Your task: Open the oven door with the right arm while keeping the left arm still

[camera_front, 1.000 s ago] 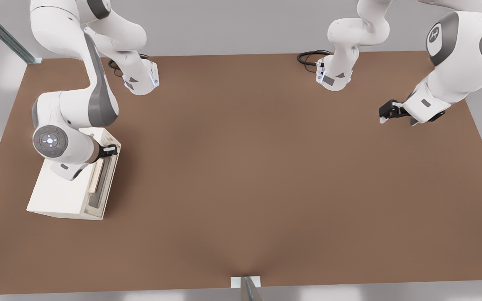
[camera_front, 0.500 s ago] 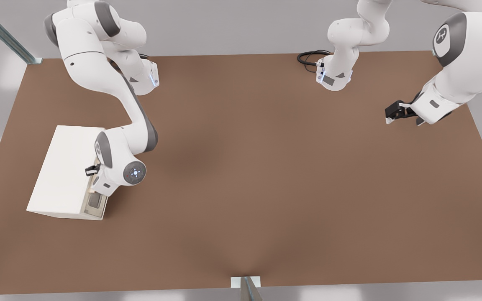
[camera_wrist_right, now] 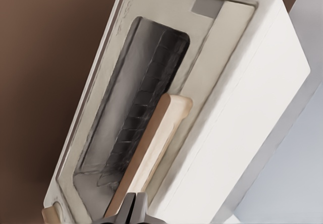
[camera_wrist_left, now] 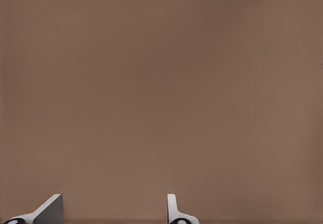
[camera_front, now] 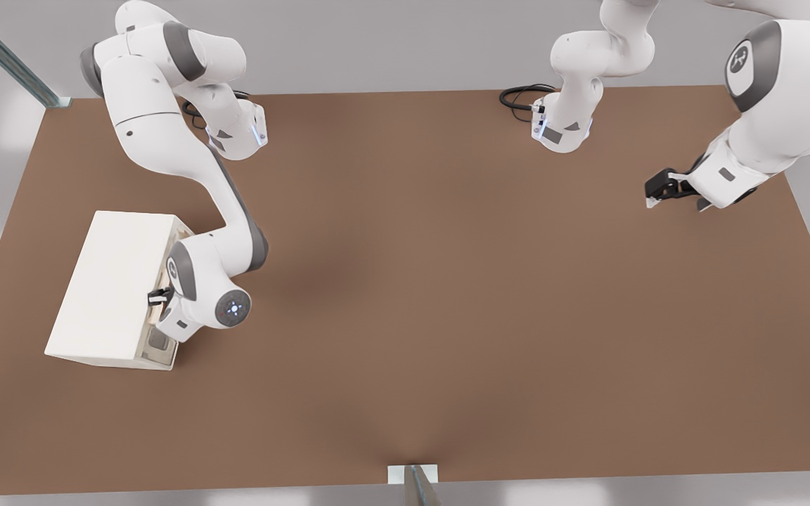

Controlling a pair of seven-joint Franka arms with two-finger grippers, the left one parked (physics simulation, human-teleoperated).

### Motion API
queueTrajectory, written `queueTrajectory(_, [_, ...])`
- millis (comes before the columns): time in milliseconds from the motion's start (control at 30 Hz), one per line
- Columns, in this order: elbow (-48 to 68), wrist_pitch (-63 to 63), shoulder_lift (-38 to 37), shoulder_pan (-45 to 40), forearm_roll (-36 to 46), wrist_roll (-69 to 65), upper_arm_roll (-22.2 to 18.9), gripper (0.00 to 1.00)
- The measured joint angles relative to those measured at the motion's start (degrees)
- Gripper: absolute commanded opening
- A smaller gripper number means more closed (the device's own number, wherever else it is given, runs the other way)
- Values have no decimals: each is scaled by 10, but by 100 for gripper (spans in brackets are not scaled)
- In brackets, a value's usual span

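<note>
The oven door [camera_wrist_right: 146, 113] is seen closed, near the tabletop [camera_front: 447, 281] edge on the front view's left. The gripper [camera_front: 159, 297] is shut on nothing in front of the handle [camera_wrist_right: 151, 153], fingers [camera_wrist_right: 132, 210] crossing its long axis.

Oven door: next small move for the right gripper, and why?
Probably open the fingers and move in toward the handle to grasp it. The gripper sits at the beige bar, apparently shut on nothing, and the oven door looks flush with its frame.
</note>
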Motion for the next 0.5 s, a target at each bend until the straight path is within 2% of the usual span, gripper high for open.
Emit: queueTrajectory(500, [-4, -6, 14, -14, -8, 32, -2, 21])
